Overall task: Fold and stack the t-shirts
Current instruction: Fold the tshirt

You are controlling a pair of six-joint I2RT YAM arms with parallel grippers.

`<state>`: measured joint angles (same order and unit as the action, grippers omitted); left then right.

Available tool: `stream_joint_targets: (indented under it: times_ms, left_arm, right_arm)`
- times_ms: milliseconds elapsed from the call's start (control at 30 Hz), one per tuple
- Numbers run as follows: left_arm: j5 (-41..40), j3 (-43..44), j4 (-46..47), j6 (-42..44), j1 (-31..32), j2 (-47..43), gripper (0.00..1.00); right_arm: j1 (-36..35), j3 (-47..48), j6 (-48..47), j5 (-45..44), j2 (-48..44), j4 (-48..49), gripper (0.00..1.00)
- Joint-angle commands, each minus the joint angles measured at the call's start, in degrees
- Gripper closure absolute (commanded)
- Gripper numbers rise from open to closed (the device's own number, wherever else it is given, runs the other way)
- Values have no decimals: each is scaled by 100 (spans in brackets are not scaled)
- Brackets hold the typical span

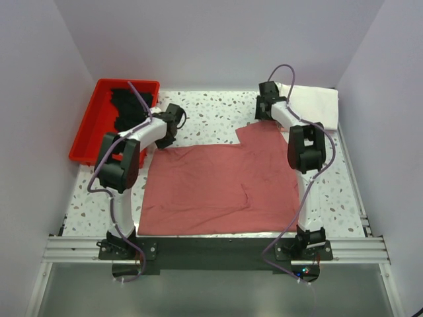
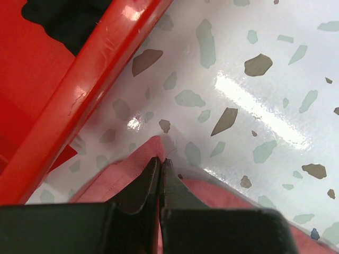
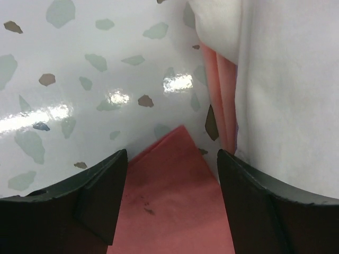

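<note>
A: Starting with the rose shirt [image 1: 218,185]: lay spread nearly flat over the middle and near part of the speckled table [image 1: 211,109], front face down or up impossible to say, with one sleeve pointing toward the far right.

B: Saw the same. Noticed a few shallow creases across the cloth, the near side folded over. Found the left gripper [image 2: 160,161] at the far left corner of that cloth, just beside the red tray [image 2: 90,90].

A: Looked pressed tight there, fingers [image 2: 140,185] together with no gap, a bit of the hem pinched between the tips and raised slightly off the surface.

B: Checked the right gripper [image 3: 172,159] as well. Stood spread wide at the far right, one finger on either side of the sleeve's pointed corner, gripping nothing.

A: Could not judge any contact between those tips and the table.

B: Fair. Spotted the white shirt [image 1: 317,102] folded at the far right corner, just right of that gripper.

A: Rested on pink shirts [image 3: 222,95], with thin edges peeking out beneath the white layer, close to the sleeve corner but apart from it.

B: Found the black shirt [image 1: 125,105] bunched inside the tray at the far left, well apart from the folded pile.

A: Sat against the left wall, that tray, with the near end well short of the near table edge.
</note>
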<state>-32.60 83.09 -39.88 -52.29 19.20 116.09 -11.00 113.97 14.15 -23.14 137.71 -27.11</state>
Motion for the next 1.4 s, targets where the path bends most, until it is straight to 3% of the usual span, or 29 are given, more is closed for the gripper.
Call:
stream_joint_targets:
  times_ms: [0, 367, 433, 500, 633, 900, 1133, 1367]
  left_arm:
    - [-115, -38, 138, 53, 13, -359, 100]
    - [-71, -153, 130, 52, 13, -500, 100]
    - [-71, -179, 129, 52, 22, -552, 100]
    - [-71, -223, 138, 53, 22, -614, 100]
    - [-10, -425, 226, 0, 49, -877, 100]
    - [17, -1198, 454, -149, 215, -1492, 100]
    - [-97, -2023, 481, -281, 330, -2405, 100]
    - [-18, -2841, 534, -448, 365, -3224, 100]
  right_arm:
    - [55, -252, 105, -60, -464, -242, 29]
    - [55, -709, 632, 318, -710, -251, 77]
    - [55, -762, 580, 301, -833, -137, 94]
    - [55, -815, 545, 301, -947, -84, 100]
    - [46, -1288, 518, 292, -1588, 135, 100]
    - [19, -3520, 852, 423, -3704, 444, 100]
    - [-51, -4795, 932, 459, -5190, 84, 100]
    - [-165, -5455, 923, 345, -6473, -566, 100]
